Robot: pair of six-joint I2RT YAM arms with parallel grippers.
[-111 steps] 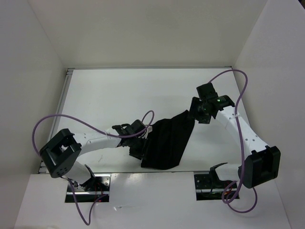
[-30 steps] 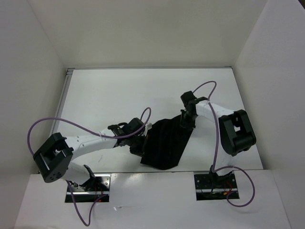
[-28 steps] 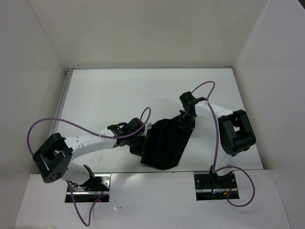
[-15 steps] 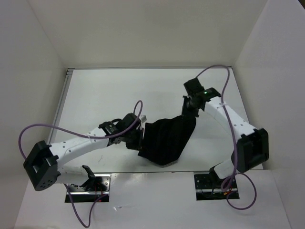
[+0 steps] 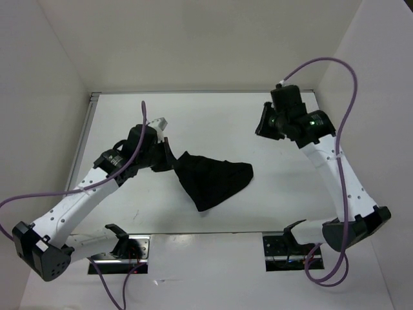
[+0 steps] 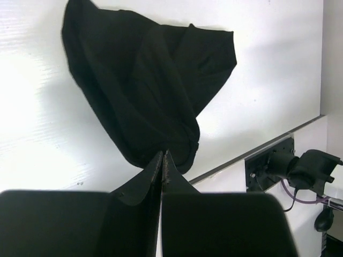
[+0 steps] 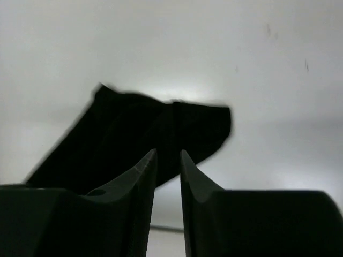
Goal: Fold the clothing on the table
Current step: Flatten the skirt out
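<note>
The clothing (image 5: 214,181) is a plain black piece of fabric lying rumpled on the white table (image 5: 129,123), a little left of centre. My left gripper (image 5: 169,157) is shut on the clothing's left corner and holds it well off the table. In the left wrist view the shut fingertips (image 6: 163,155) meet the near edge of the clothing (image 6: 150,80), which spreads away from them. My right gripper (image 5: 263,124) hangs raised at the back right, well clear of the fabric. Its jaws (image 7: 167,153) stand slightly apart with nothing between them, the clothing (image 7: 144,134) below and beyond.
White walls close in the table on three sides. A metal edge strip (image 5: 84,145) runs along the left side. The arm mounts (image 5: 120,248) (image 5: 288,248) sit at the near edge. Purple cables (image 5: 335,64) loop off both arms.
My right gripper has let go of the clothing's far right corner and risen toward the back right. The left gripper has moved left and back, dragging the clothing with it.
</note>
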